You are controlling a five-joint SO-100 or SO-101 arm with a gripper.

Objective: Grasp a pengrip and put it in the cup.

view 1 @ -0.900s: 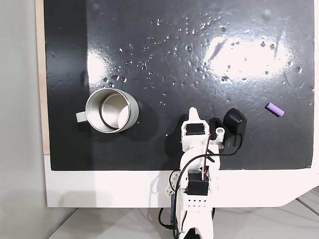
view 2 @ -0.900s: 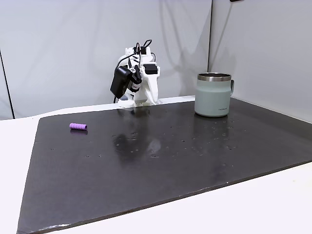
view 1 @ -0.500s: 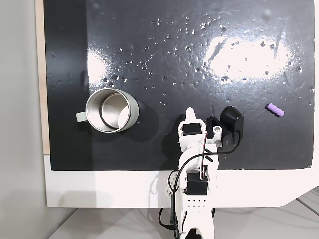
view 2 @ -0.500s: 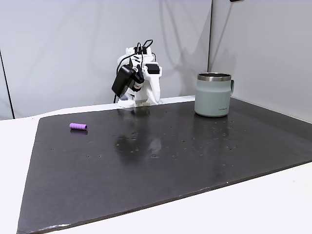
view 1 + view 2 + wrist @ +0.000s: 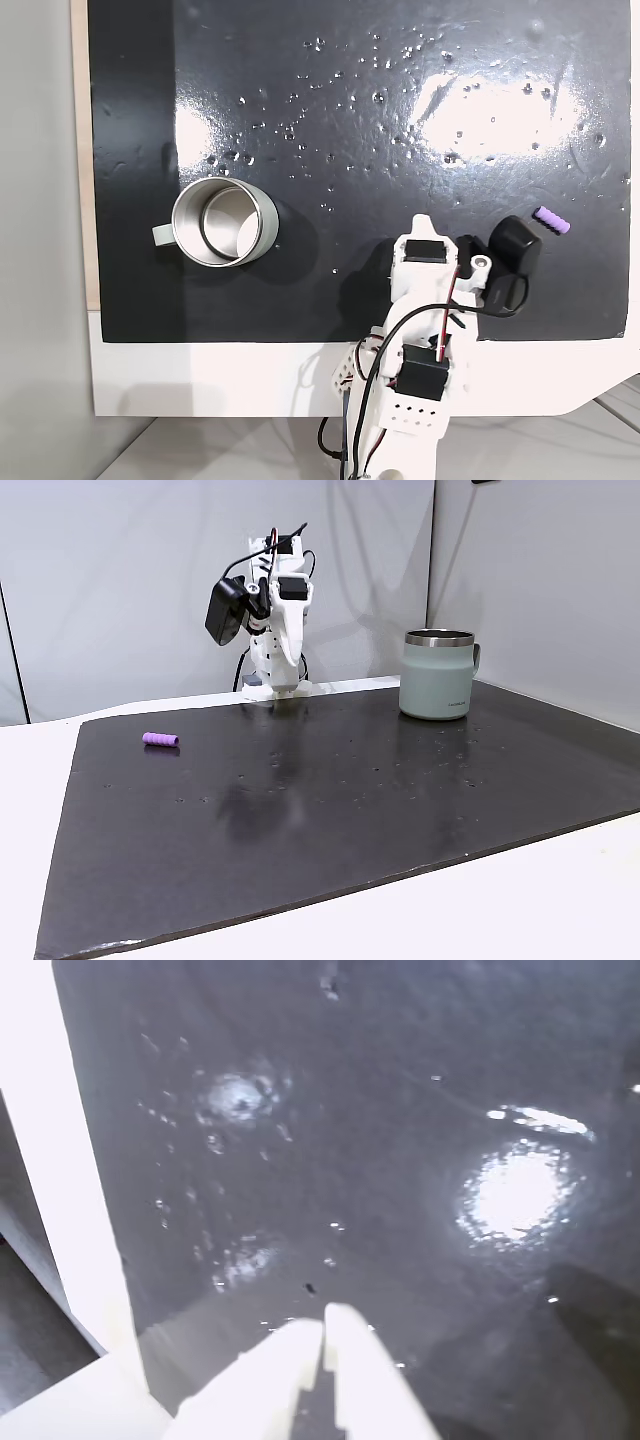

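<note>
The pengrip is a small light-purple ribbed cylinder lying on the black mat at the right of the top-down fixed view; in the side fixed view the pengrip lies at the left. The cup stands upright and empty at the left, handle pointing left; from the side the cup shows its pale grey-green wall. My gripper is shut with nothing between its white fingers, hovering over bare mat. From above, the gripper sits well left of the pengrip and apart from it.
The black glossy mat carries scattered water drops and bright glare patches. A white table border runs along the left of the wrist view. The arm's base stands on the white table at the mat's near edge.
The arm has swung right in the top-down view, toward the pengrip's side, and risen higher in the side view. Pengrip and cup have not moved.
</note>
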